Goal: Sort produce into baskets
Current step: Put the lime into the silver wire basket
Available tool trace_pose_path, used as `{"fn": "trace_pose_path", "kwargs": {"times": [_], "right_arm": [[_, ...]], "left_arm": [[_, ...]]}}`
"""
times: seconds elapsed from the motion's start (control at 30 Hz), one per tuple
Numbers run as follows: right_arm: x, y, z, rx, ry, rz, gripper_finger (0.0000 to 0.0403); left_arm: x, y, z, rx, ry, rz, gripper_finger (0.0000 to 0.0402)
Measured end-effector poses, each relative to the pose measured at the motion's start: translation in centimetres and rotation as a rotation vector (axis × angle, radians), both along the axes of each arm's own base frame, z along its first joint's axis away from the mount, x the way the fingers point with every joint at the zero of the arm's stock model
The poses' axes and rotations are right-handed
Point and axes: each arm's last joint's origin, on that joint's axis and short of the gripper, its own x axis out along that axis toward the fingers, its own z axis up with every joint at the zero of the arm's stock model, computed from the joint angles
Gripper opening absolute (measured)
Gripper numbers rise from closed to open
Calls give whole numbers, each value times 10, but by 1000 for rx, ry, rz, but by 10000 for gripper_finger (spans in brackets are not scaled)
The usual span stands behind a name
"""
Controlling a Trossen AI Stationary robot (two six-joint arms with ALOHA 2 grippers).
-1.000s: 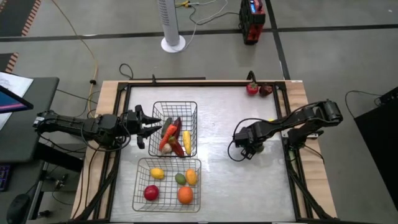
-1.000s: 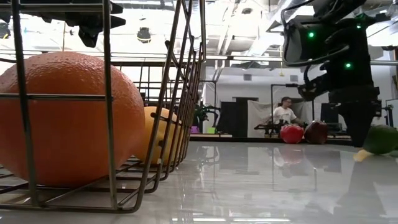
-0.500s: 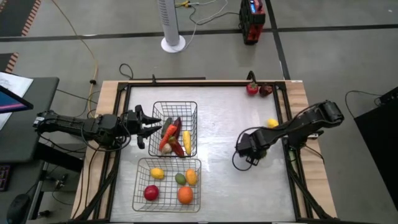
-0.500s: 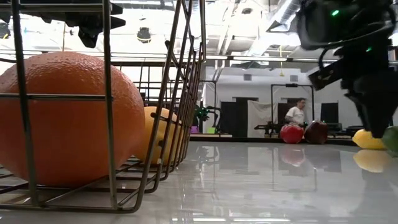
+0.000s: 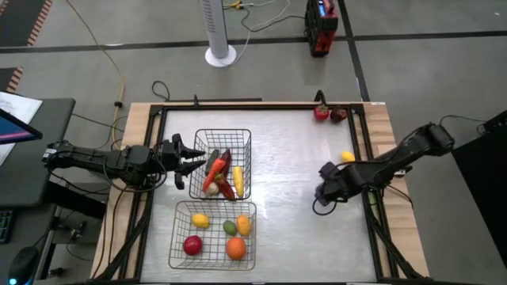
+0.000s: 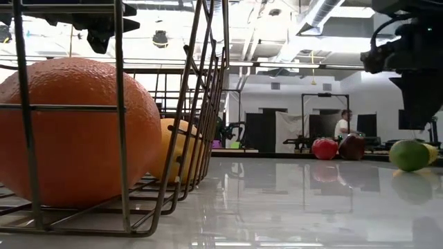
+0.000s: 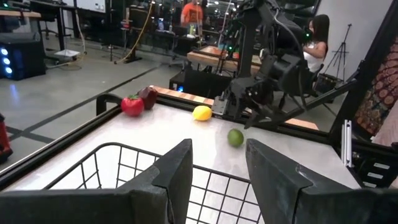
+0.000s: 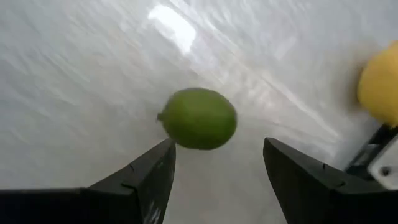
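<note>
Your right gripper (image 8: 214, 165) hangs over the right side of the pale glossy worktop (image 5: 285, 158), its fingers (image 8: 146, 180) spread apart and holding nothing. The small round green lime (image 8: 199, 118) lies on the worktop just ahead of them, between the two tips but clear of both. A round yellow lemon (image 5: 347, 157) sits close by, nearer the right edge. At the far right corner a red tomato-like piece (image 5: 321, 112) and a darker red one (image 5: 338, 115) rest side by side.

Your left gripper (image 5: 192, 161) waits at the left rim of the far wire-mesh basket (image 5: 224, 133), fingers (image 7: 177, 168) released and empty. That basket holds the elongated pieces: a red one (image 5: 215, 172), a purple one (image 5: 225, 157) and a yellow one (image 5: 238, 180) among them.

The near wire-mesh basket (image 5: 212, 265) holds the round ones: a large orange (image 5: 235, 248), a red fruit (image 5: 192, 245), a small yellow one (image 5: 200, 221), a green one (image 5: 230, 228) and a yellow-orange one (image 5: 244, 225).

A person (image 6: 341, 126) is in the room beyond the worktop.
</note>
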Motion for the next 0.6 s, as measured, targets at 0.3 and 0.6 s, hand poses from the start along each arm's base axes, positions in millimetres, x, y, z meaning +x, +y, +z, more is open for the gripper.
{"fn": "trace_pose_path", "kwargs": {"times": [0.3,0.6], "right_arm": [[0,7,-23,29,-68,-84,272],[0,7,-34,-115,18,204,272]], "left_arm": [[0,0,0,1,-1,0,137],[0,0,0,0,0,-1,137]]}}
